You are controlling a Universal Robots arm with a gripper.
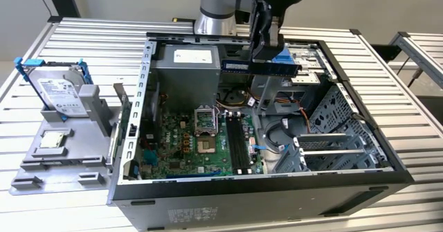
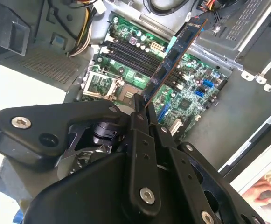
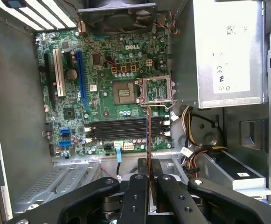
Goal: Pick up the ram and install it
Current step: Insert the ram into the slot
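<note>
One ram stick (image 1: 260, 67) is clamped between the closed fingers of the gripper (image 1: 266, 53). It hangs in the air well above the memory slots (image 1: 239, 138), not touching them. The grip is near the middle, so the board juts free on both sides, and it is held on edge with a long side turned down toward the slots, likely so that the contact edge faces the sockets. In the first wrist view the stick (image 3: 148, 135) shows as a thin line crossing the memory slots (image 3: 121, 128), so it appears to lie across their run rather than along it.

All the slots look empty. Beside them on one side is the open processor socket (image 3: 156, 88), low and flat. On the other side are loose cables (image 1: 277, 133) and the drive cage wall (image 1: 332, 138), which looks like the tighter edge. Above the slots the case is open.
</note>
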